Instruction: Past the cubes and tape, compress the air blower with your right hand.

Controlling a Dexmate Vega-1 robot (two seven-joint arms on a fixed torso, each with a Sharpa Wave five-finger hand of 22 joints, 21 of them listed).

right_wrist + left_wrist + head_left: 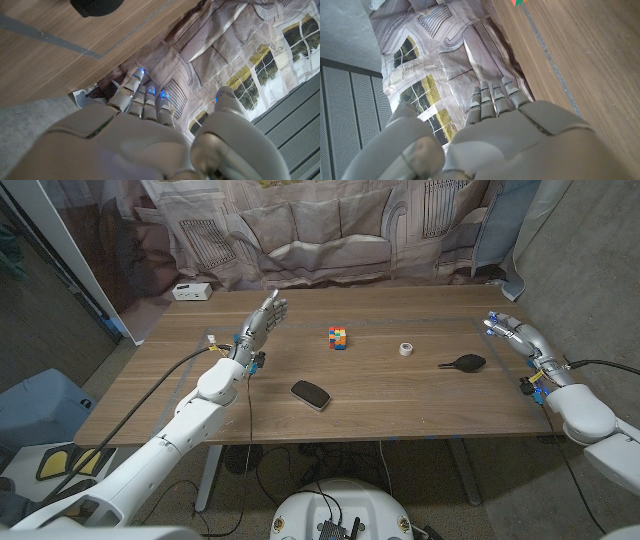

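Note:
The black air blower [464, 362] lies on the wooden table [390, 410] toward the right, its nozzle pointing left; its bulb [96, 6] shows at the edge of the right wrist view. My right hand [515, 335] stands open to the right of it, a short gap away, holding nothing. A small roll of white tape [407, 349] sits left of the blower, and a multicoloured cube [338, 337] sits near the table's middle. My left hand [260, 323] stands open at the left side, fingers reaching away from me, holding nothing.
A black computer mouse [311, 394] lies near the front middle of the table. A white box [191, 292] sits at the far left corner. A printed curtain [330, 230] hangs behind the table. A corner of the cube [518, 2] shows in the left wrist view.

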